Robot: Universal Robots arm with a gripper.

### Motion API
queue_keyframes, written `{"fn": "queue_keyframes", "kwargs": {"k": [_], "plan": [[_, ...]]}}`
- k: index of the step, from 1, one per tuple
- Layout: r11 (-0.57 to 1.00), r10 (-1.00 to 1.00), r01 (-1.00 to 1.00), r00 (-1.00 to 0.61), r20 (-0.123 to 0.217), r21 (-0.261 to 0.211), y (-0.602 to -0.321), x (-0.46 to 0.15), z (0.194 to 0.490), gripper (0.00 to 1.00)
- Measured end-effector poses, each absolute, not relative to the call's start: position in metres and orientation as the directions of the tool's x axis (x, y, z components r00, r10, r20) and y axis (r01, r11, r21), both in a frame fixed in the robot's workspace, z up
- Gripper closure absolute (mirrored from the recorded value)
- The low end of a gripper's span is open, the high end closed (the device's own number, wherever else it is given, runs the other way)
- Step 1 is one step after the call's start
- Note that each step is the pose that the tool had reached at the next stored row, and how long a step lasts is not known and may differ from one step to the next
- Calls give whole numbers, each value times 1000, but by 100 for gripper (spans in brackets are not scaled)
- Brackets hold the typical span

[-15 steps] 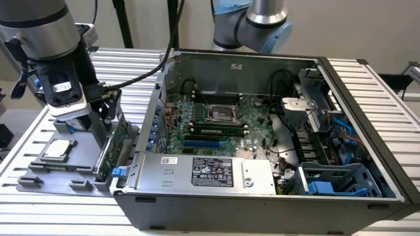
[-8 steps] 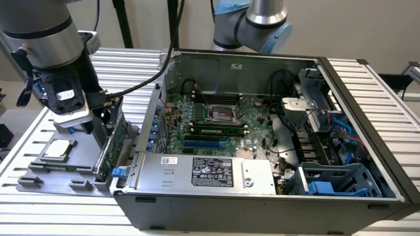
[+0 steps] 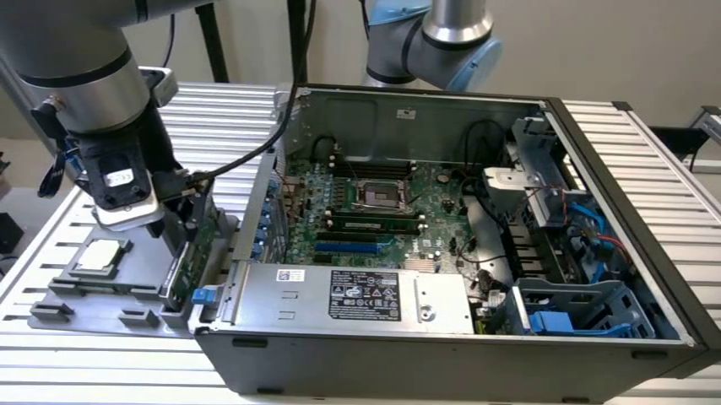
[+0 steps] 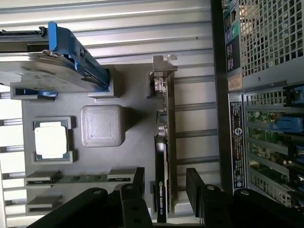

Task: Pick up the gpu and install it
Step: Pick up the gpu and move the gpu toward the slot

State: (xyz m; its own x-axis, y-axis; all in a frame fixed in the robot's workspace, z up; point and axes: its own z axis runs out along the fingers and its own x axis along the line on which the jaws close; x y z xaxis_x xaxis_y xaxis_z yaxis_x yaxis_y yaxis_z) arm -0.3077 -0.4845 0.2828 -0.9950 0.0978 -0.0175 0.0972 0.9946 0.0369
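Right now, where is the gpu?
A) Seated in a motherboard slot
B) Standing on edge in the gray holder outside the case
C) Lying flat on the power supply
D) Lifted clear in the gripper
B: the gpu stands on edge in the gray holder beside the case, and the gripper straddles it with open jaws, a gap showing on each side.

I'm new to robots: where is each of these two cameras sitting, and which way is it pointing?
Exterior view: off the arm, raised, looking down into the open computer case, with the grey tray at the exterior view's left; the arm shows above it.
Wrist view: on the wrist, looking down past the open gripper, set astride the gpu.
Both show: the gpu, the tray and the case.
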Motion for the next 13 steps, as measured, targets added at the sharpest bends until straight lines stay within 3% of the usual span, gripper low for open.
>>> {"fn": "queue_keyframes", "kwargs": {"k": [13], "plan": [[991, 133, 132, -991, -18, 37, -483, -307, 259, 52]]}}
